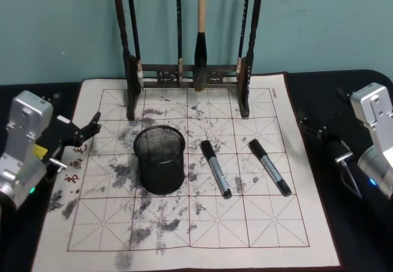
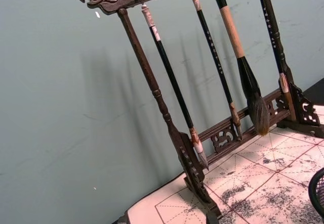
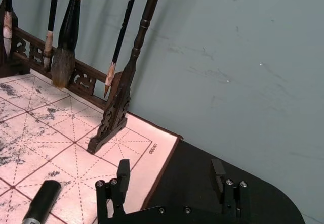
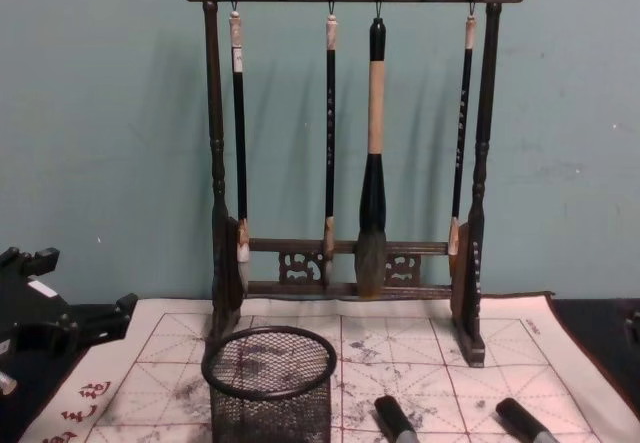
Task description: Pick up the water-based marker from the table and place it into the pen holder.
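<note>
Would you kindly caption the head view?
Two markers lie right of the pen holder; left gripper and right gripper flank the mat.

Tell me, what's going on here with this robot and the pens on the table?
Nothing is being handled yet. Two markers, one nearer the cup and another further right, lie flat on the ink-stained mat. Beside them stands the pen holder, upright, in front of the brush rack. The left gripper sits at the mat's left edge, and the right gripper waits open just off its right edge, holding nothing.
</note>
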